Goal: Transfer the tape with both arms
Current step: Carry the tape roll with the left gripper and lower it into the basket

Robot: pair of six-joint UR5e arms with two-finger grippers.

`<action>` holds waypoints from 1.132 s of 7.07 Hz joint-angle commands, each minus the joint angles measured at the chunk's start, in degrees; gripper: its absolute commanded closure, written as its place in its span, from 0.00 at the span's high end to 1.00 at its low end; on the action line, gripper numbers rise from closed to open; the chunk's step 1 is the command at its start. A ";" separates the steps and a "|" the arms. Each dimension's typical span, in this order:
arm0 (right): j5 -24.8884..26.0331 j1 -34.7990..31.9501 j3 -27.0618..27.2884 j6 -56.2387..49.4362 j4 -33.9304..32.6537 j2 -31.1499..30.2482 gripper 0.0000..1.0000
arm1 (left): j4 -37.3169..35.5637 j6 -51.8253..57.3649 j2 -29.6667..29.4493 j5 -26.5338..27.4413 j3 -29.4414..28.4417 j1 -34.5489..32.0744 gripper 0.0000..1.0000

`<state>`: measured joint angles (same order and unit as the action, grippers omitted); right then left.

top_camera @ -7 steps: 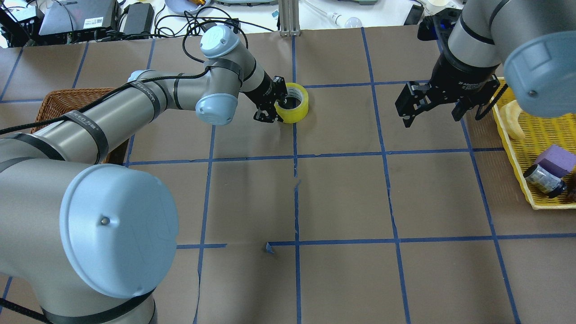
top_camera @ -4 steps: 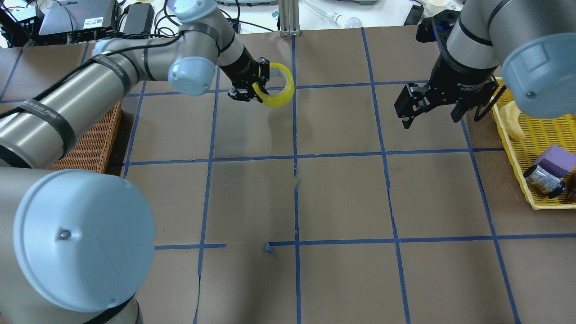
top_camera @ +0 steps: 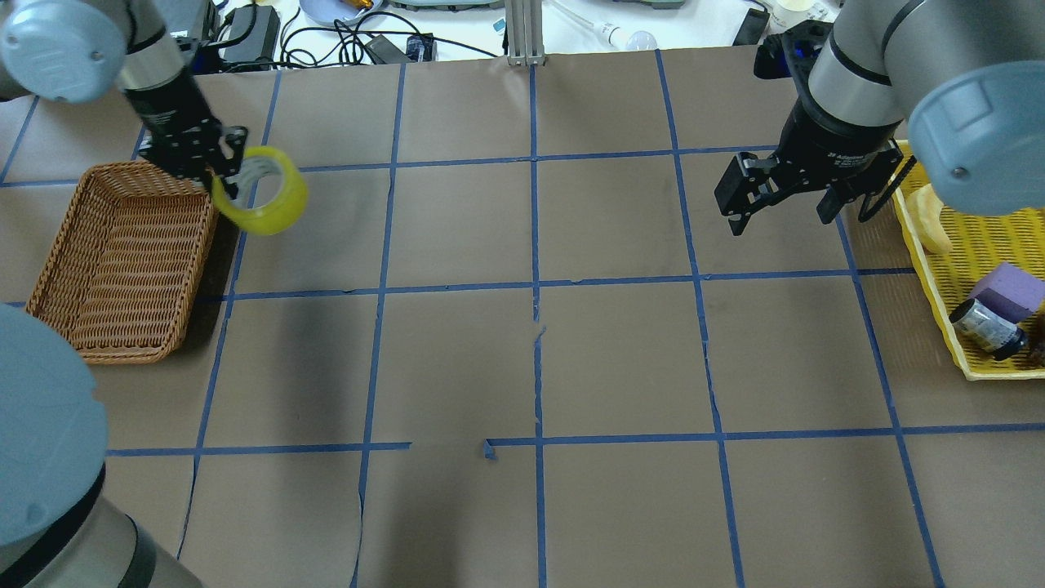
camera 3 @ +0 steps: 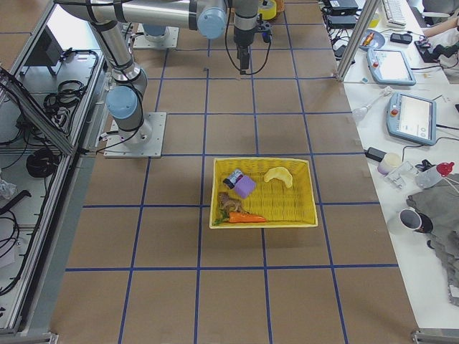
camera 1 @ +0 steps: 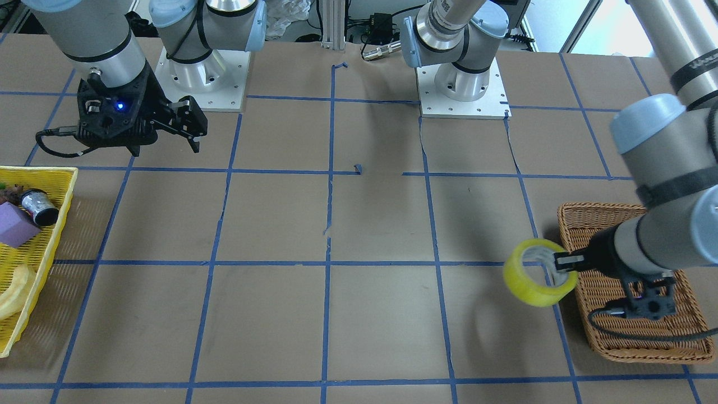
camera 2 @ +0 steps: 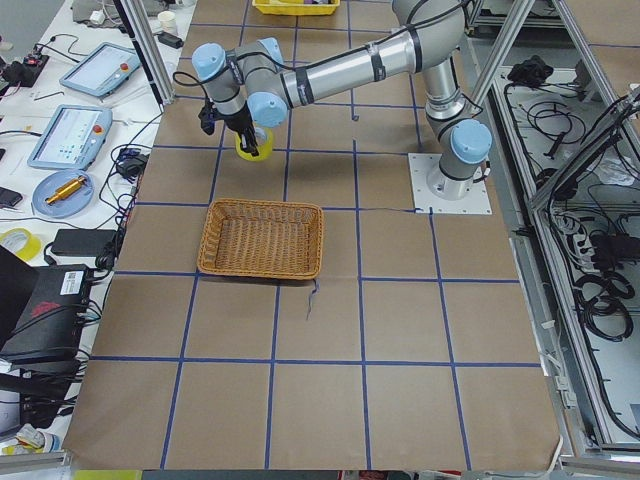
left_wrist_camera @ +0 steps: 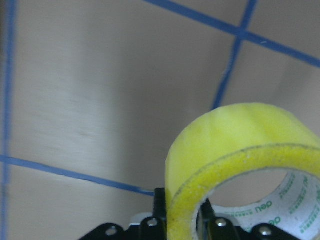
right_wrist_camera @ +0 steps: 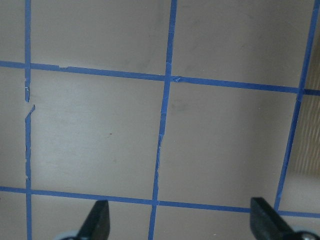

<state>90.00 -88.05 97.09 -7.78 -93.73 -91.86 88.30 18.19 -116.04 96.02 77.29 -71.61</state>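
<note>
Your left tool (top_camera: 229,184) is pinching the tape (top_camera: 261,192) by its wall, with one finger inside the white printed core and the other against the yellow outer face (the left wrist view shows the roll's wall wedged between the two black fingers). The roll hangs tilted above the tabletop (top_camera: 620,351), with its open core angled up toward the overhead camera. It sits just beside the wicker basket (top_camera: 122,253), at the basket's corner on the far side from the robot and nearest the tabletop's middle. From the front view you can see the tape is outside the basket's rim rather than over its weave, and a faint shadow lies on the brown paper beneath it.

Your right tool (top_camera: 780,216) is spread wide and holds nothing. It hangs above the tabletop well apart from the tape, near the yellow tray (top_camera: 980,245). In that tray lie a purple block (top_camera: 1008,290) and a small dark cylinder (top_camera: 988,327).
</note>
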 commanded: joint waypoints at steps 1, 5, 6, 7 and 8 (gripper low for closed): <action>0.09 -0.02 0.03 -0.13 0.13 0.02 1.00 | -11.57 25.14 -0.40 3.21 5.65 13.20 0.00; 0.18 0.07 0.03 0.05 0.12 0.11 1.00 | -26.61 27.78 -4.02 3.03 11.94 15.80 0.99; 0.01 0.24 0.12 0.31 0.04 0.19 1.00 | -22.86 27.60 -2.10 2.77 10.71 15.28 1.00; 0.00 -0.02 0.20 0.49 0.21 0.28 1.00 | -16.82 25.86 0.96 2.60 10.17 13.45 1.00; 0.00 0.16 0.12 0.84 0.13 0.11 1.00 | -9.63 19.49 5.87 2.60 9.90 8.64 1.00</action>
<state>90.02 -87.96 97.23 -7.30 -93.60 -91.67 70.85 43.13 -115.14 98.70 87.75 -58.66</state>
